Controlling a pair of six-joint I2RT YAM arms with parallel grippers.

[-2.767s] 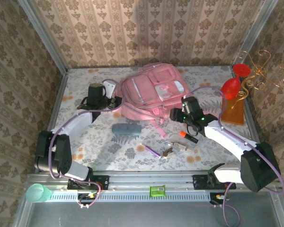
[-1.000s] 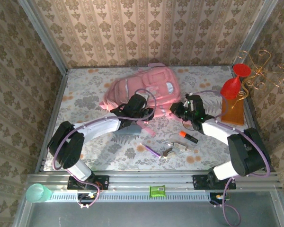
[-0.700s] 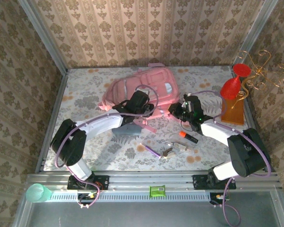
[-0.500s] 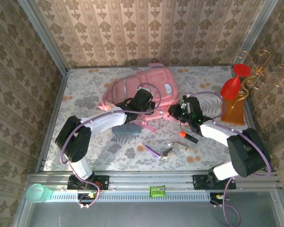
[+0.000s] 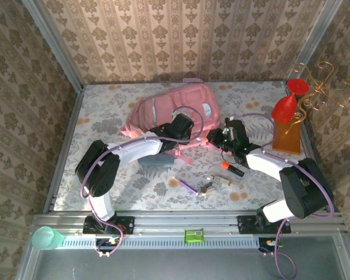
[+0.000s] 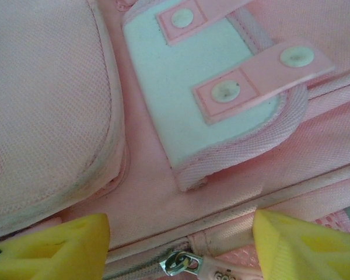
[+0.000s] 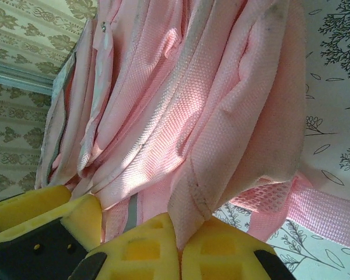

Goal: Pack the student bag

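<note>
The student bag (image 5: 175, 108) lies at the back middle of the table (image 5: 99, 125). Our right gripper (image 7: 178, 248) is pinched shut on a fold of its pink fabric, and our left gripper (image 6: 178, 236) hangs open over the zipper pull (image 6: 178, 263). We should centre on that pull, close firmly, then draw along the track while the right holds the fabric taut.

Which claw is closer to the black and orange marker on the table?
Right. The right claw pinches the edge of the bag just beyond the marker; the left claw hovers open over the bag's front, farther left.
</note>
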